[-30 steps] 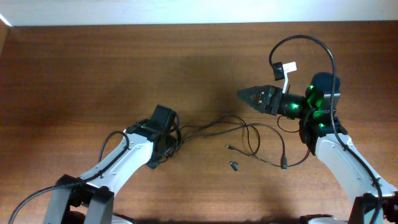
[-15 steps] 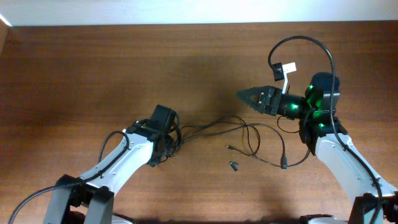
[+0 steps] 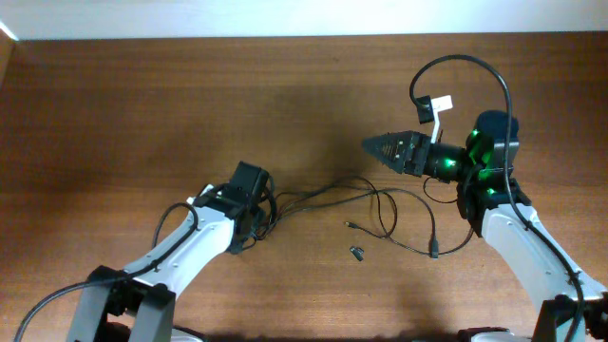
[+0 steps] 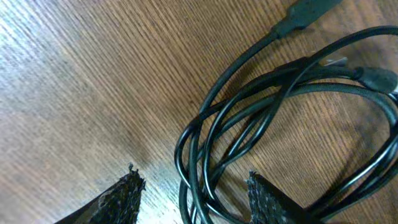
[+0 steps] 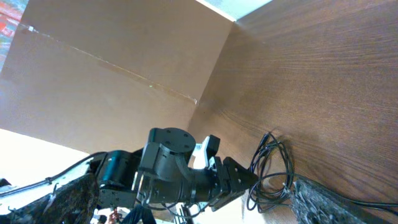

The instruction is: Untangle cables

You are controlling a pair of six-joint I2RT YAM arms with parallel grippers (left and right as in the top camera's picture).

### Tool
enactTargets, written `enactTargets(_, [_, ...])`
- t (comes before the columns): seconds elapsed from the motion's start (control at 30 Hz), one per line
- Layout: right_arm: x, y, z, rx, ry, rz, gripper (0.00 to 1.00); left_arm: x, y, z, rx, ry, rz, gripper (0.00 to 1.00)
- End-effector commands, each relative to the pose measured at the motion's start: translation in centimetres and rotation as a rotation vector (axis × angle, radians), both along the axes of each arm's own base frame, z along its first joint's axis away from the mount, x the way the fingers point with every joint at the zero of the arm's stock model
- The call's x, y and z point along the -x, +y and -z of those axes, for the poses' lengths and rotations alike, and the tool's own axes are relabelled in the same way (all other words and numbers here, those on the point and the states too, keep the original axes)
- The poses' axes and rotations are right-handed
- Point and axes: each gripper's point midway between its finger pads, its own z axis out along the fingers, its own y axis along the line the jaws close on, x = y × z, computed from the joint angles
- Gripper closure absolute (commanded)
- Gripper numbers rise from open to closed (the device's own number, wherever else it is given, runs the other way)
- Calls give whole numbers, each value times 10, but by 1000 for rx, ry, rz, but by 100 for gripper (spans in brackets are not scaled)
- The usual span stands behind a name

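The cables point(image 3: 328, 197) are thin black cords, bunched at the left arm and spread rightward in long loops, with a plug end point(image 3: 434, 253) at the right. In the left wrist view the bunched loops point(image 4: 261, 106) lie on the wood, and several strands pass between the fingertips. My left gripper point(image 3: 255, 211) point(image 4: 193, 190) is open, low over the bunch and straddling it. My right gripper point(image 3: 372, 147) point(image 5: 186, 208) is open and empty, held above the table and pointing left; it sees the bunch point(image 5: 270, 168) from afar.
A tiny dark loose piece point(image 3: 358, 253) lies on the wooden table point(image 3: 142, 114) below the strands, with a small plug tip point(image 3: 349, 225) near it. A brown board wall point(image 5: 124, 68) stands at the table's left side. The right arm's own thick cable point(image 3: 456, 62) arcs above it.
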Motion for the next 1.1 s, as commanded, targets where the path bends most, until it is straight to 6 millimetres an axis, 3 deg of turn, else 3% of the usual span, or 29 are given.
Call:
enactTargets(0.0, [0,1,2,7,-13,-3,1,2,2,8,0,4,-7,56])
enactTargets(0.1, [0,1,2,7,-13,-3,1,2,3,8,-5,2,-7,69])
enactTargets(0.17, [0,1,2,7,-13,-3,1,3,4,9,-9,5,-8,100])
enactTargets(0.47, [0,1,3,6,-9,-6,1,-6,-3,1,29,-28,-6,100])
enactTargets(0.53, [0,1,3,6,-9,-6,1,-22,-8,-22,57,-103,-6,100])
enactTargets(0.6, [1,1,3,5,-8,-7,1,-42,-6,-60,95,-228,-34,100])
enactTargets(0.7, [1,1,3,6,-6,-7,1,-54,20,-115,139,-410,-121,100])
enactTargets(0.77, [1,1,3,6,-5,-7,1,-52,36,-144,149,-504,-164,100])
enactTargets(0.83, [1,1,3,6,-5,-7,1,-44,64,-166,95,-577,-241,100])
enactTargets(0.97, [2,1,3,4,-5,-13,1,-7,111,-160,-100,-499,-362,100])
enactTargets(1.07, [2,1,3,4,-6,-13,1,15,130,-148,-222,-403,-393,100])
